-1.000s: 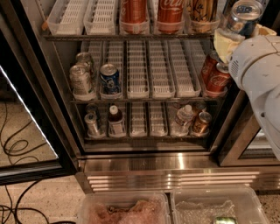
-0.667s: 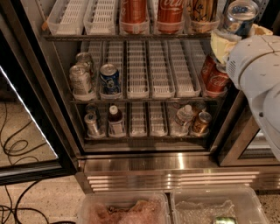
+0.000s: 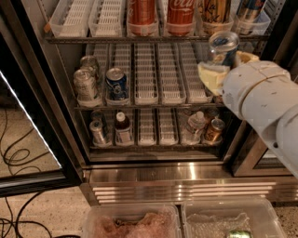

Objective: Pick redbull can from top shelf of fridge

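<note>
I only have the one camera view, looking into the open fridge. My claw sits out in front of the racks toward the right edge, just below the top shelf. It is clenched on the redbull can. The can stands between the yellowish fingers, tipped slightly so I see its silver lid. It is off the top shelf and level with the upper part of the middle rack.

On the top shelf, two white lane trays stand bare at the left edge. Two red cola cans stand side by side mid-shelf, with a gold-brown can to their right. A further can at the right edge is cut off, so I can't name it.

At the middle rack's left edge are two silver cans, one behind the other, and just beside them a blue can. The bottom rack has small cans and a bottle on the left, and another bottle touching a brown can on the right. Below is the steel grille base, and two clear plastic tubs lie along the lower edge of the view.
</note>
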You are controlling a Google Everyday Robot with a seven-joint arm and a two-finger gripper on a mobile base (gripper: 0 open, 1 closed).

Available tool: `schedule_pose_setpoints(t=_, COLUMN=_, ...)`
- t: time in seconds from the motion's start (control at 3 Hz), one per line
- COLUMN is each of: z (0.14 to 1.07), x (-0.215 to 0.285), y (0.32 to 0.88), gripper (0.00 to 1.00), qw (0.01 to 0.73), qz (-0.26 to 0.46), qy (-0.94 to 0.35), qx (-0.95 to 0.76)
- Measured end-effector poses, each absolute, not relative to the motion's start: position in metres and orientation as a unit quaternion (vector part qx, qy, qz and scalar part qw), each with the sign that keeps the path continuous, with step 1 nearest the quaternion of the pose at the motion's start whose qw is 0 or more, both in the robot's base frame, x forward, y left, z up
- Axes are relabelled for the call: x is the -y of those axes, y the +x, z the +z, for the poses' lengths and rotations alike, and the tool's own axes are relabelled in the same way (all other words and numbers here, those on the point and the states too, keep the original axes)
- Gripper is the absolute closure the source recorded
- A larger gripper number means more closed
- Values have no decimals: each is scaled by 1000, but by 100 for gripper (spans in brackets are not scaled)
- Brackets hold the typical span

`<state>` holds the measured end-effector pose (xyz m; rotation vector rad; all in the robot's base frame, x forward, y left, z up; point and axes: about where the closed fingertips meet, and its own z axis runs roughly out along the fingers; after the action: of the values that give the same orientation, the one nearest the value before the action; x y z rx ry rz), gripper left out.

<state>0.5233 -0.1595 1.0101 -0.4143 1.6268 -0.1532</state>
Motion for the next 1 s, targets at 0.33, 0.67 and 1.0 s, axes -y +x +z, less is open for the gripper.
schedule_pose_setpoints(t=0.33, z=978, x=126, y=512, gripper=100, qw=642, qz=-62, qy=-256, qx=-721)
schedule_pose_setpoints(t=0.67, z=978, x=126, y=512, gripper=100, qw=642, qz=-62, qy=-256, qx=-721)
schedule_pose_setpoints(t=1.0, z=961, x=112, y=510, gripper=100, qw=628, qz=-51, qy=-278, qx=-725)
